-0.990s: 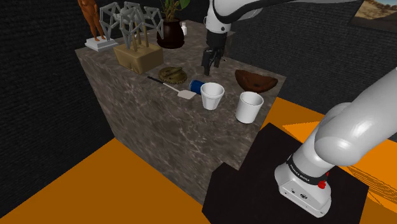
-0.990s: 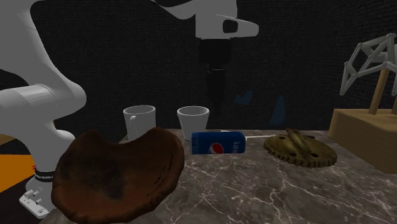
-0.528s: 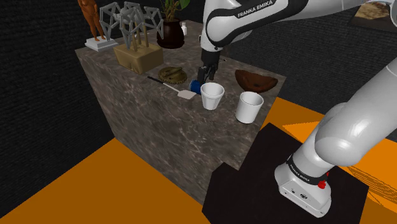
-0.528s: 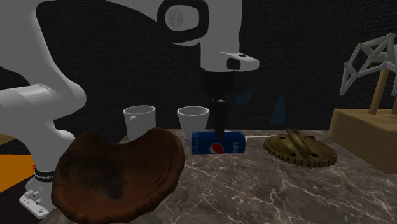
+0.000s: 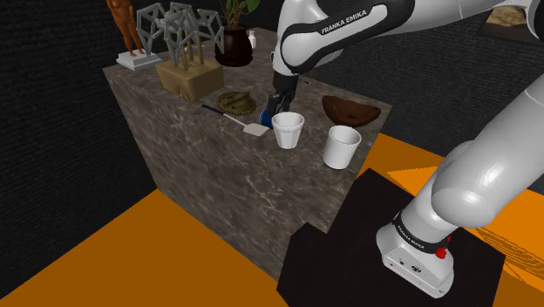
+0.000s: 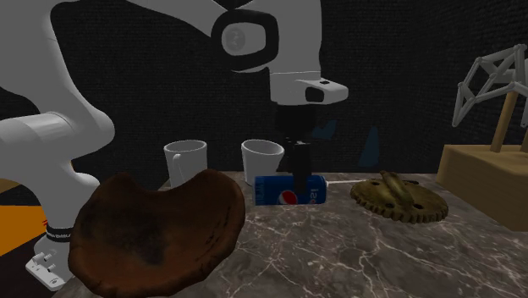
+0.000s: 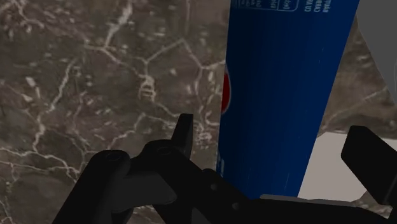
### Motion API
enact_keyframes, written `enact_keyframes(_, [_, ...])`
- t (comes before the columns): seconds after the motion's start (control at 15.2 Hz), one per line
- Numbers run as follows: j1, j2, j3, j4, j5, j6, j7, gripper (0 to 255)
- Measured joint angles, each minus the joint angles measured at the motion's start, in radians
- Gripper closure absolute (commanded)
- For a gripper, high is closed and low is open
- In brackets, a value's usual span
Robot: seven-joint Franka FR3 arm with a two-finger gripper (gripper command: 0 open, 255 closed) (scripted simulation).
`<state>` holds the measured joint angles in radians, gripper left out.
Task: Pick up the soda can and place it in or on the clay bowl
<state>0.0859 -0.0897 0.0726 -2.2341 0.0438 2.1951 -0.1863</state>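
Note:
The blue soda can (image 6: 275, 191) lies on its side on the dark marble table (image 5: 200, 166), between a white cup and a brass gear-shaped piece. My gripper (image 6: 300, 179) has come straight down over the can's middle. In the wrist view the can (image 7: 283, 89) runs between the two black fingers (image 7: 184, 133), which stand apart with a small gap on each side, so the gripper (image 7: 273, 130) is open around it. The brown clay bowl (image 5: 350, 111) sits at the table's corner, to the shoulder view's right of the gripper (image 5: 277, 106) and can (image 5: 264, 116). The same bowl (image 6: 156, 233) looms near in the second exterior view.
Two white cups (image 5: 289, 131) (image 5: 341, 146) stand close by the can toward the table's front edge. A brass gear-shaped piece (image 6: 398, 199) and a white spatula (image 5: 253, 129) lie beside it. A wire sculpture on a block (image 5: 187, 74), a potted plant (image 5: 234, 44) and a figurine (image 5: 131, 35) fill the far end.
The gripper has dropped from above the table to straddle the can. The white cup nearest the can has shifted slightly. The can stays where it was.

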Motion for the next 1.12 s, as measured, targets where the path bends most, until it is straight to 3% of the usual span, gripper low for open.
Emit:
enact_keyframes(0.2, [0.001, 0.002, 0.0, -0.004, 0.0, 0.02, 0.0, 0])
enact_keyframes(0.26, [0.002, -0.007, 0.002, -0.013, 0.001, 0.024, 0.002, 255])
enact_keyframes(0.46, [0.007, -0.011, 0.008, -0.026, 0.0, 0.122, 0.013, 255])
enact_keyframes(0.79, [0.01, 0.004, 0.012, -0.031, 0.001, 0.177, 0.017, 255])
enact_keyframes(0.86, [0.012, -0.017, 0.014, -0.049, 0.002, 0.17, 0.02, 255])
enact_keyframes(1.12, [0.003, -0.005, 0.004, 0.021, -0.003, -0.008, 0.007, 255])
